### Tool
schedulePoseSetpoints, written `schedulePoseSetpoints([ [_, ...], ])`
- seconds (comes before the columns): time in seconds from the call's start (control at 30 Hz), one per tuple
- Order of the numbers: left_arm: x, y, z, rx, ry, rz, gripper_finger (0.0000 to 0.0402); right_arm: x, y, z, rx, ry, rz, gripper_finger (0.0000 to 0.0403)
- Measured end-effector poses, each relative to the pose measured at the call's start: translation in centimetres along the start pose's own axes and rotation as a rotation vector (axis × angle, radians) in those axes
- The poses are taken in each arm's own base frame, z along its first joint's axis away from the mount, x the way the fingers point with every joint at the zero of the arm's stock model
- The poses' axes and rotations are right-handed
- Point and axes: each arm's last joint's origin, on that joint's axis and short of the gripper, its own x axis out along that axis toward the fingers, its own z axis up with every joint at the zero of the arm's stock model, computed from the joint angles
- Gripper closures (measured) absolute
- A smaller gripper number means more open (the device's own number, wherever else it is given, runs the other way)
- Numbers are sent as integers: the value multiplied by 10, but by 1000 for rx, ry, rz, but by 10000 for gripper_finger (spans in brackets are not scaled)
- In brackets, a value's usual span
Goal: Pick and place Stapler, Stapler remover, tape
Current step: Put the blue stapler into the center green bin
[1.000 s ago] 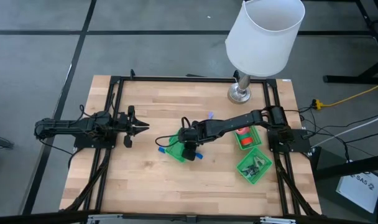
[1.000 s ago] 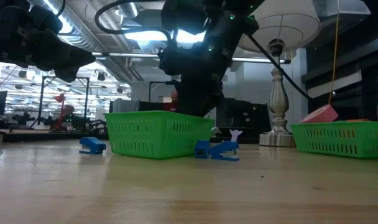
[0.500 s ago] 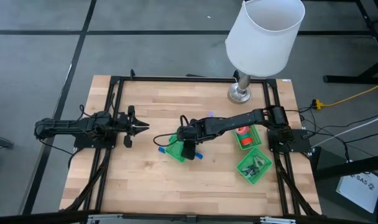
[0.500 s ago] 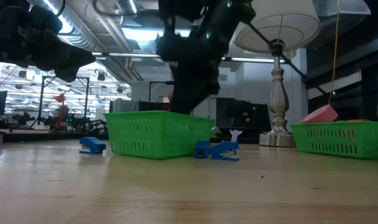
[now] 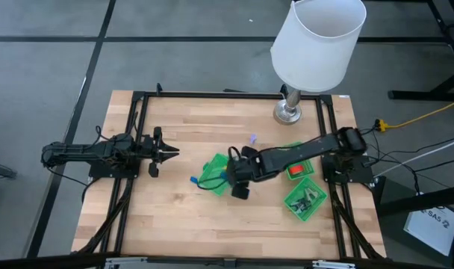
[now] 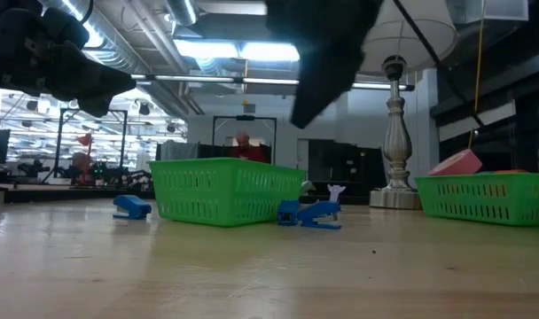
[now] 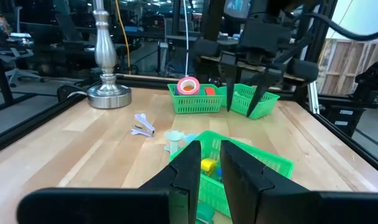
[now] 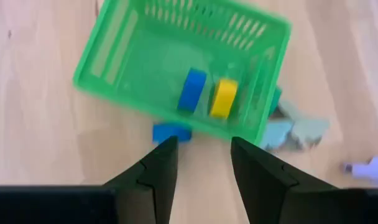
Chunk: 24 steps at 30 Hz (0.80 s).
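Observation:
My right gripper (image 8: 200,163) hangs open and holds nothing, above the table just beyond the near right corner of a green basket (image 5: 212,173). In the basket lie a blue block (image 8: 191,91) and a yellow block (image 8: 222,98). One blue stapler (image 6: 318,215) rests on the table at the basket's right near corner. Another blue stapler (image 5: 193,179) rests to the basket's left. A lilac staple remover (image 5: 252,139) lies farther back. A pink tape roll (image 7: 188,86) stands in a green basket (image 5: 294,166) at the right. My left gripper (image 7: 204,163) waits at the table's left, slightly open.
A lamp with a metal base (image 5: 288,113) and a white shade stands at the far right. A second right-hand green basket (image 5: 305,199) holds dark pieces. Black rails (image 5: 137,127) run along the table's sides. A person shows in the room beyond the table (image 6: 243,142).
My right gripper has risen up out of the middle green basket and swung toward the table's right edge; the basket now shows uncovered. The staplers on the table stay where they were.

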Motion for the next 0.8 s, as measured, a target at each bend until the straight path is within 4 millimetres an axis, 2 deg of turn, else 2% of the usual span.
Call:
schedulePoseSetpoints([
  [0.23, 0, 0, 0, 0, -1, 0, 343, 6, 12, -36, -14, 18, 27, 249],
  [0.53, 0, 0, 0, 0, -1, 0, 343, 35, 12, -61, 22, -12, 47, 249],
  [0.8, 0, 0, 0, 0, -1, 0, 343, 47, 14, -67, 116, -46, 68, 249],
])
